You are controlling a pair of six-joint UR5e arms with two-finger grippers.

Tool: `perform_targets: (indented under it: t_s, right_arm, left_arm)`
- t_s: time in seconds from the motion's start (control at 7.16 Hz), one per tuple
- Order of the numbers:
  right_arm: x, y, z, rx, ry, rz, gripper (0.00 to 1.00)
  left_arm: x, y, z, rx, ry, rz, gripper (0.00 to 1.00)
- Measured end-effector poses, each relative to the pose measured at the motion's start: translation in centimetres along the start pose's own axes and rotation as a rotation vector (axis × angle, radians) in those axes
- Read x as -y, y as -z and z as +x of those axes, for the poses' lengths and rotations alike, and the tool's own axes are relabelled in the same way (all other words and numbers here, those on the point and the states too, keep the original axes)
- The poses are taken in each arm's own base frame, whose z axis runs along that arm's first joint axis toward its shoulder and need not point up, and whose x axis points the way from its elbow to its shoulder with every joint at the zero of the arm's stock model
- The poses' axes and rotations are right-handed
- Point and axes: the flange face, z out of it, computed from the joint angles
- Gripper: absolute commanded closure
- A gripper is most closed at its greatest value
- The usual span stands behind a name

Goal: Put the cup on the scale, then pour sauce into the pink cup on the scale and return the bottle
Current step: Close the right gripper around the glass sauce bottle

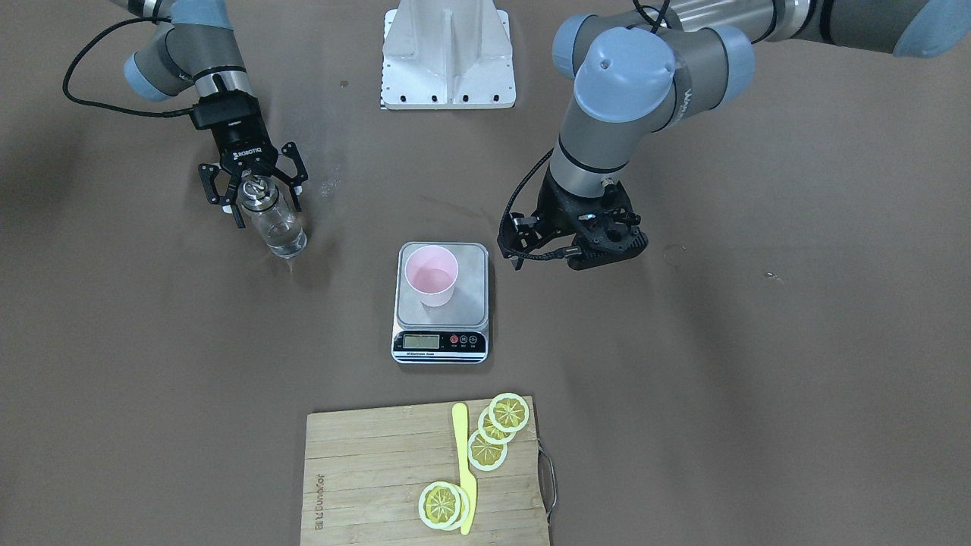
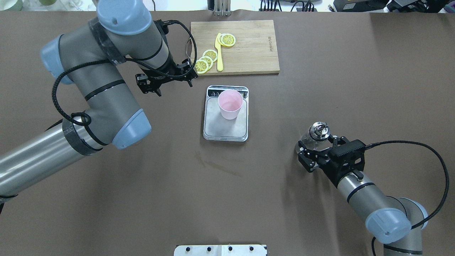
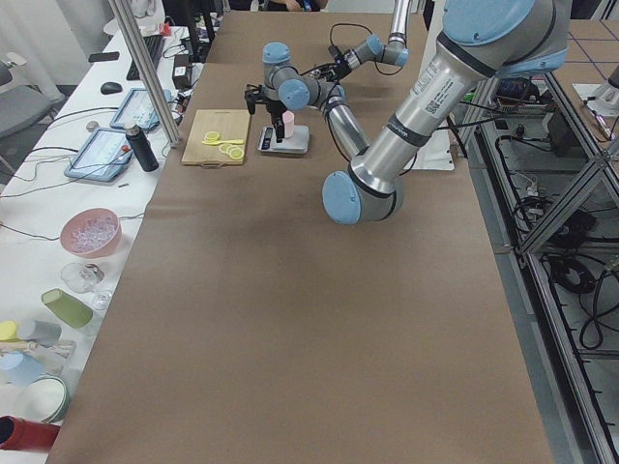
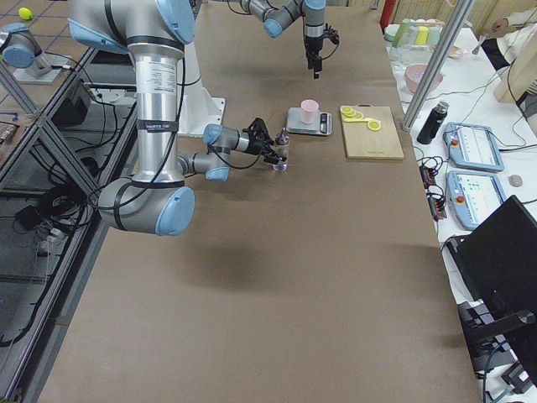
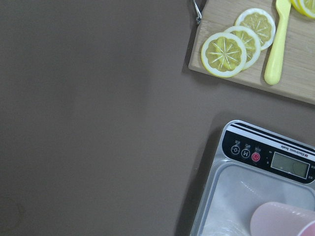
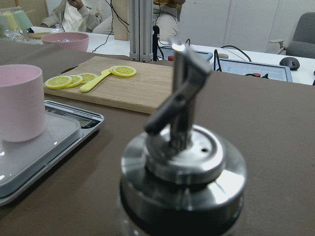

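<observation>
The pale pink cup (image 1: 431, 274) stands upright on the scale (image 1: 472, 282), on the half of its steel platform nearer the LCD strip; it also shows in the overhead view (image 2: 230, 104). The clear glass bottle (image 1: 277, 224) with its metal spout stands on the table to the robot's right of the scale. My right gripper (image 1: 265, 211) is open, its fingers spread on either side of the bottle's neck without pressing it. The right wrist view looks over the spout cap (image 6: 182, 147). My left gripper (image 2: 173, 87) is open and empty, hanging above the table beside the scale.
A wooden cutting board (image 2: 249, 46) with lemon slices (image 2: 206, 60) and a yellow knife (image 2: 219, 57) lies beyond the scale. The robot's white base plate (image 1: 447, 68) sits at the near table edge. The left arm's elbow (image 2: 124, 128) overhangs the table's left part.
</observation>
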Motion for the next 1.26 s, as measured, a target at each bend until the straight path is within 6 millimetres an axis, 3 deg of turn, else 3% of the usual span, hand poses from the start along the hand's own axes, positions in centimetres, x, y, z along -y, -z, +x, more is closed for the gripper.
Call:
perform_targets:
  t_s: [0.28,0.7,0.84,1.12,1.26]
  right_arm:
    - [-0.66,-1.00,1.11,0.042,0.001,0.003,0.09]
    - [-0.41,-1.07,1.01,0.055,0.001,0.007,0.13]
    - [-0.31,-1.05,0.98,0.055,-0.001,0.010,0.37]
    - [-0.21,-0.97,1.00,0.055,-0.003,0.013,1.00]
    - [-0.12,-0.90,1.00,0.055,-0.005,0.014,1.00]
  left_arm:
    - [0.61,0.25,-0.33,0.002,0.000,0.007,0.01]
    - [0.82,0.25,-0.48,0.006,-0.012,0.007,0.01]
    - [0.83,0.25,-0.49,0.006,-0.012,0.007,0.01]
    - [0.86,0.21,-0.51,0.007,-0.012,0.007,0.01]
    - [0.88,0.18,-0.52,0.008,-0.012,0.007,0.01]
